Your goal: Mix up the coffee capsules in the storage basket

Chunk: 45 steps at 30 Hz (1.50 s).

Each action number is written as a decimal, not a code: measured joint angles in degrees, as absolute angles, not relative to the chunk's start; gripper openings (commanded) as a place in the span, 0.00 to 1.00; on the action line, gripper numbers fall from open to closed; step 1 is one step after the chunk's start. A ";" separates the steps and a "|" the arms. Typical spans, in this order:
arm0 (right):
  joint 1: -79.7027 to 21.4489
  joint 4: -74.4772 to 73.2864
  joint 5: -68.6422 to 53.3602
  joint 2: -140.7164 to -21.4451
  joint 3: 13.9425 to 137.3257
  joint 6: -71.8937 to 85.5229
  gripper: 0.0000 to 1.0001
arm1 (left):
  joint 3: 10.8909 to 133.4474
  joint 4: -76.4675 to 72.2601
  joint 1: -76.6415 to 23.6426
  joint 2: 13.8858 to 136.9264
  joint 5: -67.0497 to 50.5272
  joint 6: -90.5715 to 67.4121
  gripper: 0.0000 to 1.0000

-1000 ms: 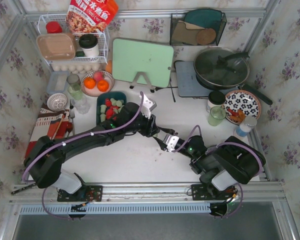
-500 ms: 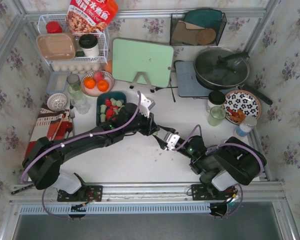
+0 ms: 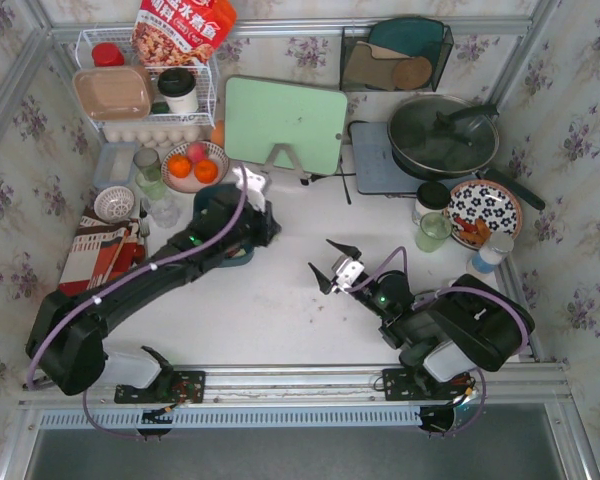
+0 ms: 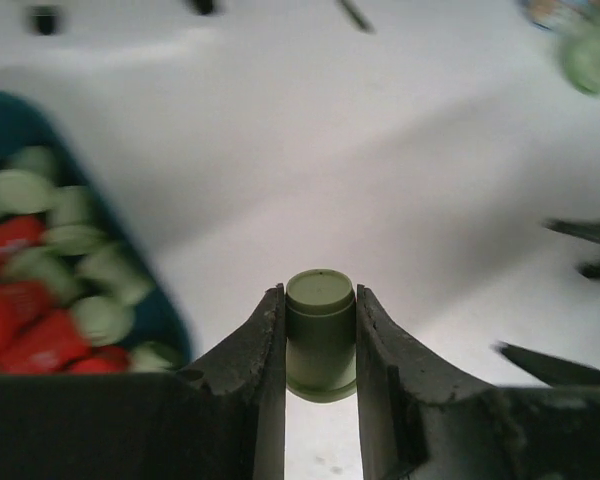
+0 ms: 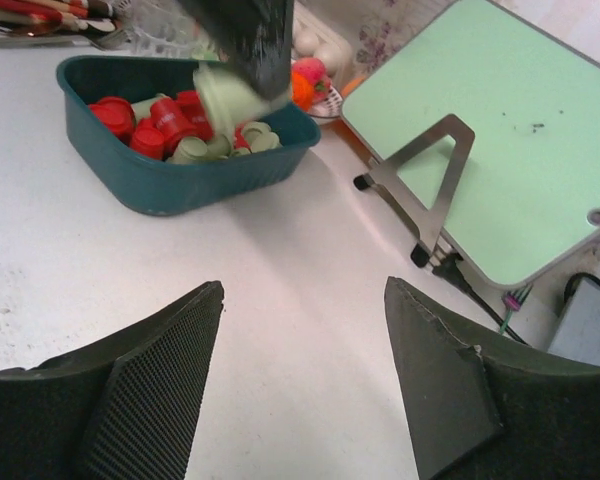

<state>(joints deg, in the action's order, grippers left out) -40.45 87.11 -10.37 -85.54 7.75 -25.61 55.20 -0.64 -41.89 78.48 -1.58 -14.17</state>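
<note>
One pale green capsule [image 4: 320, 335] is clenched upright between the fingers of the left tool [image 4: 320, 350], which hangs at the edge of the storage basket [image 5: 180, 185]. Whether it is over the rim or just outside it I cannot tell. In the left wrist view the basket lies low and to the left of that tool. The rest of the coffee capsules [image 5: 165, 125] are heaped inside, with reds and greens partly in their own clusters. By that, the mixing looks underway but unfinished: this capsule is not yet dropped in, and the colours could be stirred further. To the right, the right tool [image 5: 302, 300] stands released and empty above the bare tabletop [image 5: 280, 250], with the basket well ahead of it. A second ago the two tools met nearly tip to tip at mid-tabletop. Since then the left arm has swung back to the basket, and the right tool's jaws have spread wider.
</note>
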 measured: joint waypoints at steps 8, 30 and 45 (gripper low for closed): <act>-40.42 87.13 -5.52 -87.72 8.43 -22.59 0.77 | 63.11 3.09 -25.36 85.21 3.29 -10.59 0.16; -40.42 87.18 -2.98 -89.65 8.82 -19.86 0.82 | 70.70 7.07 -15.31 105.65 10.26 -11.07 0.77; -40.38 87.18 11.38 -84.07 4.91 -16.91 1.00 | 64.97 7.11 -15.00 86.28 3.27 -12.12 0.99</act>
